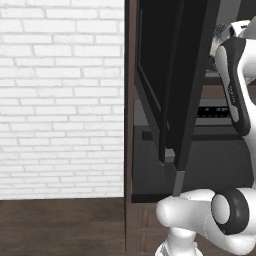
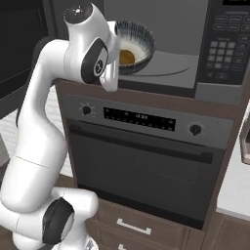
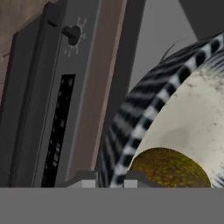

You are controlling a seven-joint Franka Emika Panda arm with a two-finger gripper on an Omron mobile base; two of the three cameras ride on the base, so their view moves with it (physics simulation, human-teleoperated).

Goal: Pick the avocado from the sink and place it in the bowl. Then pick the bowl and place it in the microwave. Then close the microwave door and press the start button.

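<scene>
The bowl [image 2: 133,46] is held tilted at the open microwave [image 2: 195,58], toward the left front corner of its cavity, its open inside turned to the camera and its pale inner wall showing. The avocado [image 2: 127,57] lies in the bottom of the bowl as a small golden-brown lump; in the hand view it shows again as a rough olive-brown dome [image 3: 169,168] against the bowl's speckled cream inside, with the striped rim [image 3: 131,127] curving up over it. The gripper [image 3: 110,181] has its two finger tips drawn close together on either side of the bowl's rim, so the jaws appear pinched on the wall of the bowl, though the tips are cut off at the picture's lower edge and the contact itself is hard to make out. In the right base view the white arm [image 2: 44,146] bends up from the lower left and its hand covers the left edge of the bowl. The microwave door [image 1: 172,80] stands swung wide open, seen edge-on in the left base view as a tall dark panel. Below the microwave is the oven [image 2: 146,156], with a round knob at each end of its display strip and a bar handle across its door. A white brick wall [image 1: 60,100] lies to the left of the cabinet.
</scene>
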